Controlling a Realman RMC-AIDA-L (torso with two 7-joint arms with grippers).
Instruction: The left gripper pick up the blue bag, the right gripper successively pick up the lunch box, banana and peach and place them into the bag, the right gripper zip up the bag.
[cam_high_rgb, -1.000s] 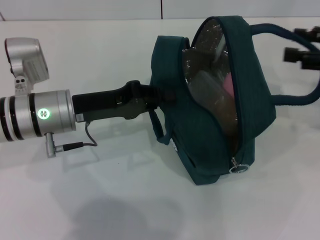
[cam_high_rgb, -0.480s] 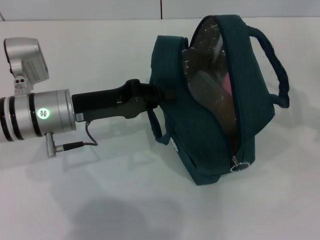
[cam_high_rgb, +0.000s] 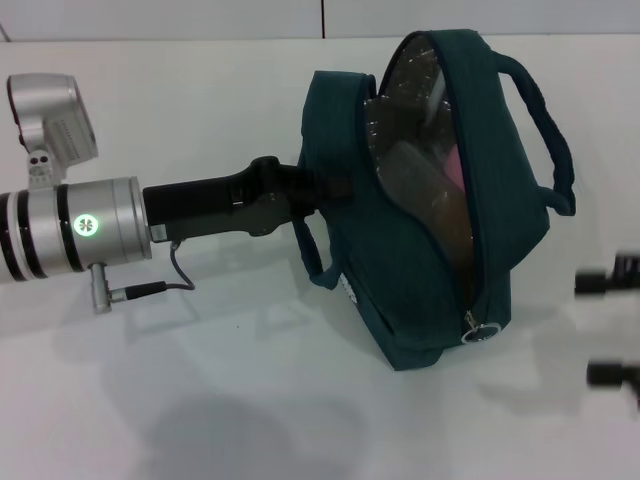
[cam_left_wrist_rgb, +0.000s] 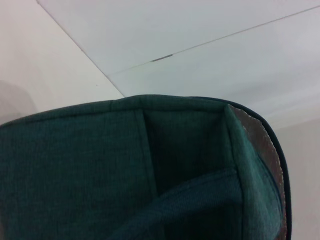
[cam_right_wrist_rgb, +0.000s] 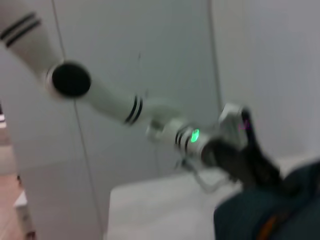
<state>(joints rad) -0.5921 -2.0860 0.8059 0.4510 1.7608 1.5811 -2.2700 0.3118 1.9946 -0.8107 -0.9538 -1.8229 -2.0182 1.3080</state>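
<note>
In the head view the blue bag (cam_high_rgb: 430, 200) leans tilted on the white bench (cam_high_rgb: 200, 400), its mouth gaping toward the camera with the foil lining showing; pale and pink shapes lie inside, probably the lunch box (cam_high_rgb: 420, 170) and the peach (cam_high_rgb: 457, 165), though the banana cannot be told apart there. The left claw (cam_high_rgb: 318, 192) reaches in from the left and is pressed against the bag's side by its near handle, pinching the fabric as far as can be seen. The zipper ring (cam_high_rgb: 477, 334) hangs at the low end of the opening. The right claw (cam_high_rgb: 610, 330) shows at the right edge, near the ring but apart from it, its two fingers spread. The left wrist view shows teal cloth (cam_left_wrist_rgb: 125, 165) close up. The right wrist view shows the left arm (cam_right_wrist_rgb: 125, 110) and a corner of the bag. The step in hand looks like the zipping: the right claw should line up on the ring, nip it squarely, and pull along the track while the left holds the bag steady.
</note>
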